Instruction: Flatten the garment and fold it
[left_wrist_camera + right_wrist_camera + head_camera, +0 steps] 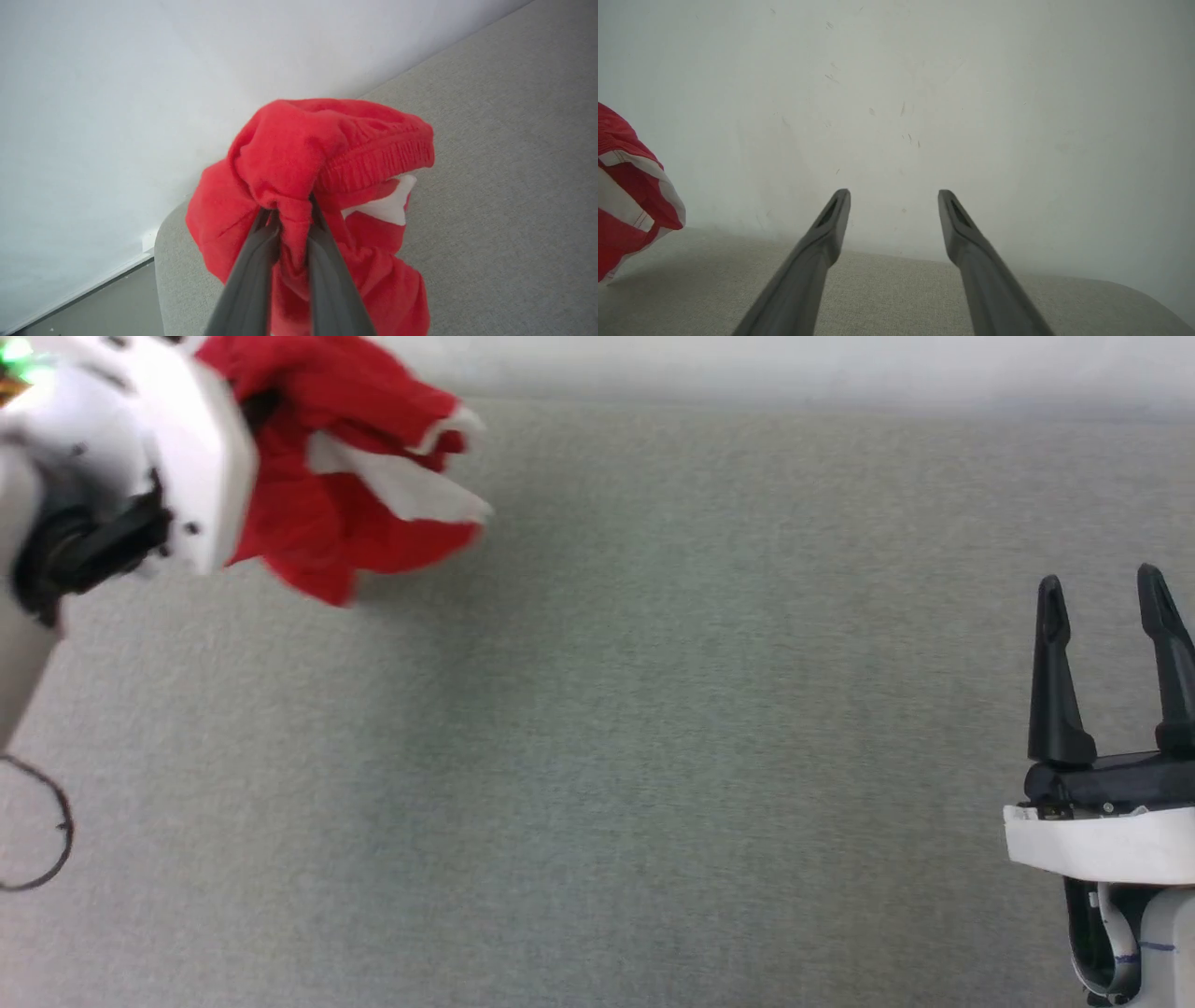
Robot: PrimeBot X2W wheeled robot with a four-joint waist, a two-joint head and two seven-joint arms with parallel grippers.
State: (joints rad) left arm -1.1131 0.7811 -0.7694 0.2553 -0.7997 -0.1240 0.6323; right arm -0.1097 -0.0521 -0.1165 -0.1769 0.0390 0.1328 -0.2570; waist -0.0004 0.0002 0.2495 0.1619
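The garment (345, 476), red shorts with white bands, hangs bunched and lifted at the far left of the grey surface. My left gripper (289, 214) is shut on a pinch of its red fabric just below the gathered waistband (373, 158). In the head view the left arm's white wrist housing (177, 457) covers the fingers. A red and white part of the garment (630, 205) shows at the left edge of the right wrist view. My right gripper (1106, 588) stands open at the right side, raised over the surface, with nothing between its fingers (831, 219).
A grey fabric-covered surface (653, 709) spreads under both arms, bounded at the back by a pale wall (896, 93). Its rounded corner (163, 242) lies near the held garment. A dark cable loop (42, 831) hangs at the left edge.
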